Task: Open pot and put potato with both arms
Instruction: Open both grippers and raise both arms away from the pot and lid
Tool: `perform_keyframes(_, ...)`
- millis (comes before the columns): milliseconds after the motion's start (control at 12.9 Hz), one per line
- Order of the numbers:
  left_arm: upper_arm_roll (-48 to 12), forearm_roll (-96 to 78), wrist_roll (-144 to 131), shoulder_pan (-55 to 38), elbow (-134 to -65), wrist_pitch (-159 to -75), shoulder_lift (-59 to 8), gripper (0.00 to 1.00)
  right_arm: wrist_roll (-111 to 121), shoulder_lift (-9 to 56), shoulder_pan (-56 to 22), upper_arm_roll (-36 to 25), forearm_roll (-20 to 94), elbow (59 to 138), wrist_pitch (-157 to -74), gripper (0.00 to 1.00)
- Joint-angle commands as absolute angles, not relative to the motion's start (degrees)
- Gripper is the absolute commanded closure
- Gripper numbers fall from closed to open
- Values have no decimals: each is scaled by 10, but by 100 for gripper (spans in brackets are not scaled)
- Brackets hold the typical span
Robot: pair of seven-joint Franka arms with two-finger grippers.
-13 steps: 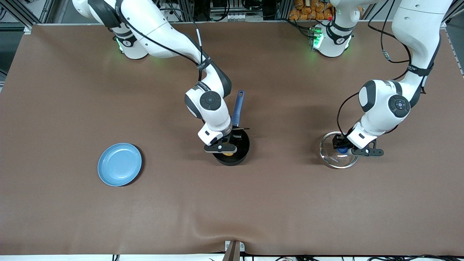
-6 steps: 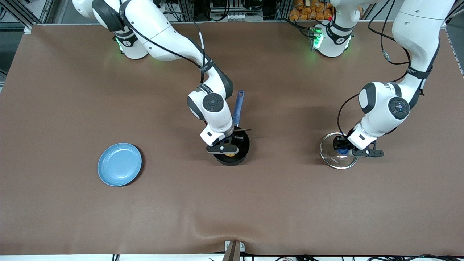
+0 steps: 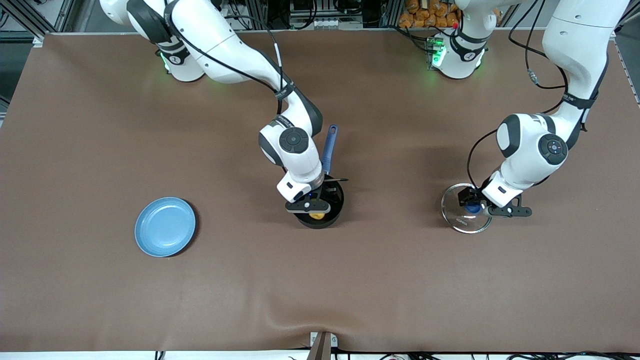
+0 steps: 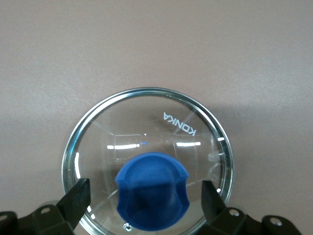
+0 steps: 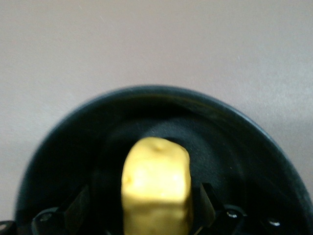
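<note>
The black pot [image 3: 334, 210] stands uncovered mid-table, its blue handle [image 3: 328, 147] pointing toward the robots' bases. The yellow potato [image 3: 316, 216] [image 5: 155, 186] lies inside the pot [image 5: 146, 95]. My right gripper [image 3: 310, 206] [image 5: 143, 200] reaches down into the pot, open, with a dark gap between each finger and the potato. The glass lid [image 3: 457, 220] [image 4: 146, 127] lies flat on the table toward the left arm's end. My left gripper [image 3: 474, 202] [image 4: 145, 196] is open just over it, its fingers [image 4: 78, 196] standing clear on both sides of the blue knob [image 4: 151, 191].
A flat light-blue plate [image 3: 165, 233] sits toward the right arm's end, a little nearer the front camera than the pot. Brown cloth [image 3: 320, 290] covers the whole table.
Both grippers have opened. The right let go of the potato, which now rests in the pot. The left let go of the lid's knob.
</note>
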State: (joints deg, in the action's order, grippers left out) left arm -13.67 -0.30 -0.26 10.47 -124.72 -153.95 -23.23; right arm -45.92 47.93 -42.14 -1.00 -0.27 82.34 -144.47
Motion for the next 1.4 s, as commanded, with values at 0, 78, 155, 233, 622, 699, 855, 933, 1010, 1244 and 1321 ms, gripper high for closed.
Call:
perform_keyframes(0, -143, -17, -3, 110, -1243, -1546, -230, 0, -466, 426, -418, -13, -4, 824, -1366, 0)
perform_keyframes(78, -143, -17, 0, 111, -1240, -1546, -230, 0, -466, 404, -416, -13, -3, 819, -1337, 0)
perform_keyframes(155, -143, -17, -1, 112, -1226, -1539, -228, 0, -465, 379, -411, -12, -3, 819, -1305, 0)
perform_keyframes(233, -143, -17, 2, 116, -1219, -1528, -226, 0, -464, 353, -404, -11, -2, 819, -1269, 0)
perform_keyframes(622, -145, -17, 0, 119, -1158, -1427, -183, 0, -390, 200, -335, -11, 6, 817, -1048, 0)
perform_keyframes(699, -145, -17, 1, 119, -1137, -1393, -173, 0, -384, 168, -327, -15, 4, 817, -1007, 0)
perform_keyframes(855, -145, -16, 5, 119, -1116, -1352, -145, 0, -354, 119, -294, -14, 6, 817, -929, 0)
perform_keyframes(933, -145, -15, 7, 118, -1102, -1333, -135, 0, -318, 100, -284, -17, 5, 817, -892, 0)
perform_keyframes(1010, -146, -13, 4, 115, -1084, -1300, -126, 0, -284, 83, -262, -17, 4, 817, -865, 0)
perform_keyframes(1244, -154, -9, 6, 117, -1000, -1168, -122, 0, -170, 41, -173, -17, -3, 817, -817, 0)
perform_keyframes(1321, -153, -8, 10, 118, -982, -1134, -121, 0, -126, 34, -140, -16, -4, 817, -804, 0)
